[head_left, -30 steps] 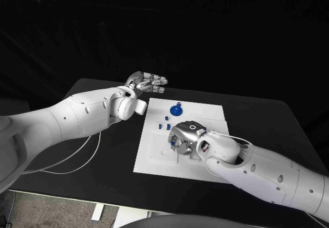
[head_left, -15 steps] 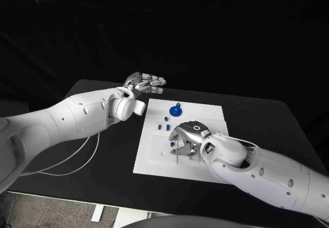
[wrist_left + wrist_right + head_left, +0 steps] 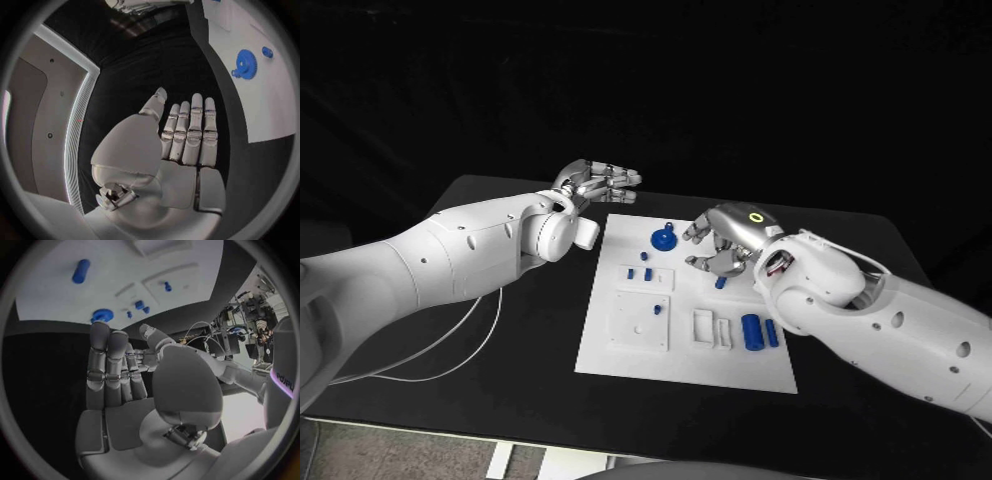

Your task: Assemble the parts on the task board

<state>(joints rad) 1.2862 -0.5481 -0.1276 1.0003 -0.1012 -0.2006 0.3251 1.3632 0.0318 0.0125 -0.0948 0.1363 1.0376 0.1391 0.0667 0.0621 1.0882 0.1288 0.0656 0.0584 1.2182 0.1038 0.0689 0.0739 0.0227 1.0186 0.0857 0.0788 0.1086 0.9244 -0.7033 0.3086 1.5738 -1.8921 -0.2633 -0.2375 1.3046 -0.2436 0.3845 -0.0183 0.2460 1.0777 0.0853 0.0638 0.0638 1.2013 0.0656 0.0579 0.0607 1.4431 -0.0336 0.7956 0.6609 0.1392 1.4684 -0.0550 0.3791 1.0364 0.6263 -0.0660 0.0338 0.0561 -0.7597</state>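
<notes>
The white task board [image 3: 625, 345] lies mid-table. On its far part sit a blue gear [image 3: 666, 238] and small blue pegs [image 3: 640, 270]; a peg [image 3: 656, 310] stands in a square recess, and two blue cylinders [image 3: 760, 331] lie near the right edge. My right hand [image 3: 723, 240] hovers over the far part of the board beside the gear, fingers extended and holding nothing, as the right wrist view shows [image 3: 119, 385]. My left hand [image 3: 596, 182] is raised beyond the board's far left corner, its fingers [image 3: 187, 135] straight and empty. The gear [image 3: 245, 64] [image 3: 101, 316] appears in both wrist views.
A white cable [image 3: 459, 340] loops on the black table to the left of the board, under my left arm. The table's near edge [image 3: 589, 425] runs close below the board.
My right hand has lifted from the board's middle and moved to its far part, uncovering the two blue cylinders. My left hand has hardly shifted.
</notes>
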